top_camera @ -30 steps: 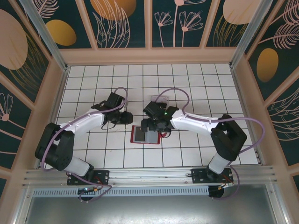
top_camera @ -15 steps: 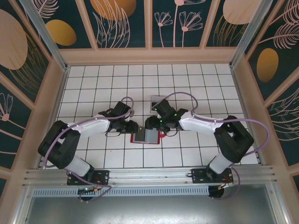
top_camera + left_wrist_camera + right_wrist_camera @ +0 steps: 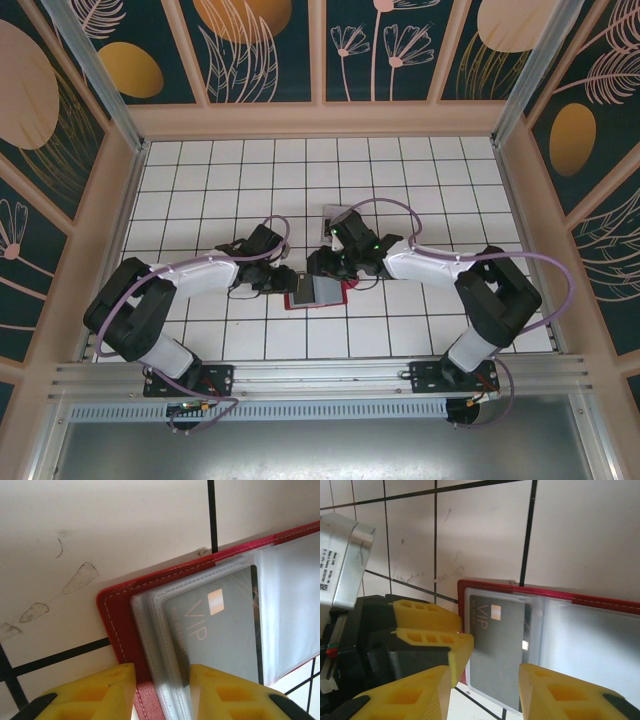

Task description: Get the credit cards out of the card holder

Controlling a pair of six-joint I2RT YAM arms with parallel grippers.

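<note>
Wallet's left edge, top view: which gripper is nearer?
Left. The left gripper has its jaws part open over that edge of the wallet. The right gripper is further in, jaws apart over the VIP card.

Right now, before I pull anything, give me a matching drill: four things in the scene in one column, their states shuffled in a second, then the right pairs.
Things:
1. card holder
2. VIP card
3. left jaws
4. right jaws

States:
A. apart, with the card seen between them in the wrist view
B. red, lying open on the tiles
C. grey, inside a clear sleeve
D. part open over the holder's edge

Pairs: 1-B, 2-C, 3-D, 4-A
</note>
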